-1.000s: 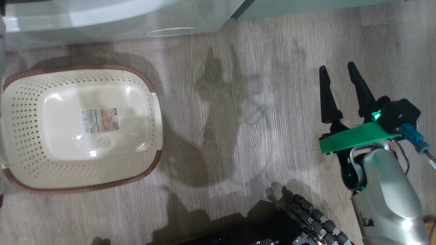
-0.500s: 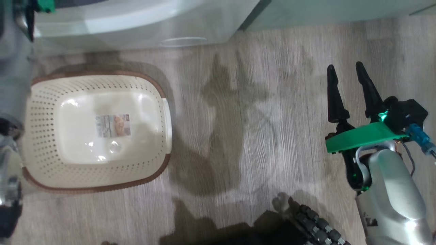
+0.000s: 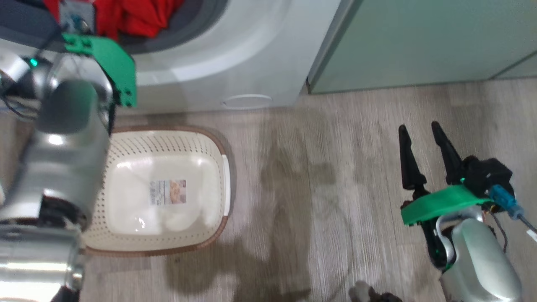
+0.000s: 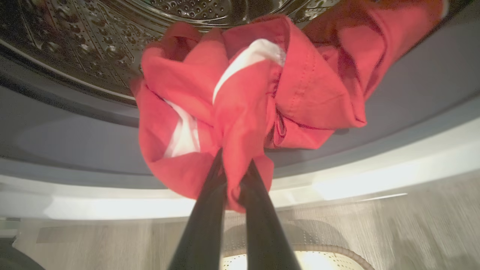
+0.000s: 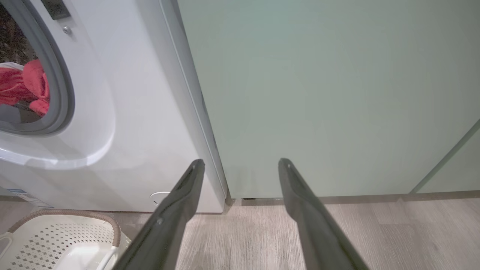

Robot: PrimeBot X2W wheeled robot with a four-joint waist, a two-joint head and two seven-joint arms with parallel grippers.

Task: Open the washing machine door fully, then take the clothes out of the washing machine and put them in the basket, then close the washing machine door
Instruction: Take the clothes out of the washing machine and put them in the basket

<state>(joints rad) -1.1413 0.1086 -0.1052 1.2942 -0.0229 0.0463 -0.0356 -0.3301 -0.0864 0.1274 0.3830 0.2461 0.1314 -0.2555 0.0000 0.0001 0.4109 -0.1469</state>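
The left gripper (image 4: 235,168) was clamped tight on the red clothes (image 4: 255,93) at the washing machine (image 3: 235,54) mouth, while the right gripper (image 3: 418,126) hung spread wide, holding nothing.

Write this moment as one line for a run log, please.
step: unloading | left gripper: shut on clothes at washer mouth | right gripper: open, holding nothing | basket: empty
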